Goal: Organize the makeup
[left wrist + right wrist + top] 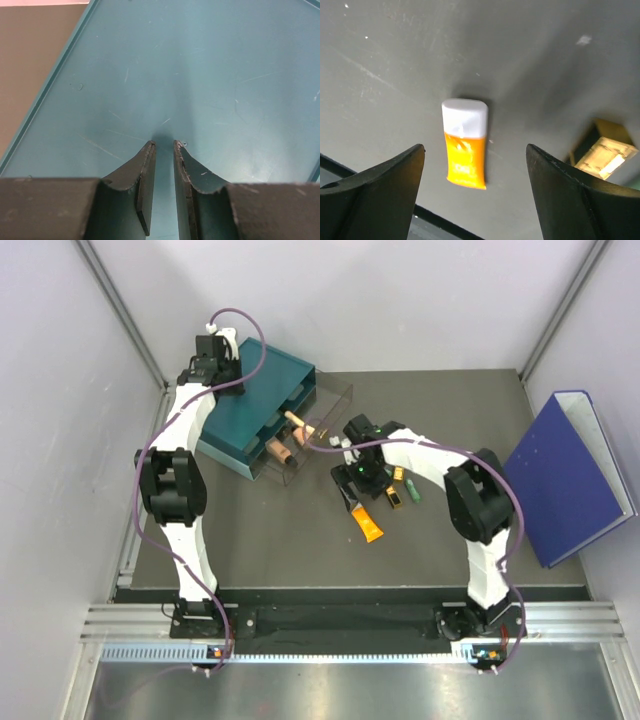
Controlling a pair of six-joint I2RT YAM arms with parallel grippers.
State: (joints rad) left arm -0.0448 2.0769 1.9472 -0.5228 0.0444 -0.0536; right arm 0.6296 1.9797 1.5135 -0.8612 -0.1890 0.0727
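Observation:
My right gripper (pixel 356 476) is open and empty and hangs over the dark table. In the right wrist view it (pixel 475 148) frames an orange tube with a white cap (pixel 465 150), which lies flat below the wide-open fingers, nearer the left one. The same tube (pixel 368 523) lies just in front of the gripper. A gold and black stick (pixel 395 497) and a green one (pixel 412 487) lie to its right. Peach and tan sticks (pixel 295 422) sit in the clear drawers. My left gripper (pixel 163 144) is all but shut, empty, over the teal drawer box (pixel 210 75).
The teal drawer box (pixel 250 390) stands at the back left with its clear drawers (pixel 325 415) pulled out to the right. A big blue binder (pixel 565 475) leans at the right wall. A gold item (pixel 602 150) shows at the right of the right wrist view.

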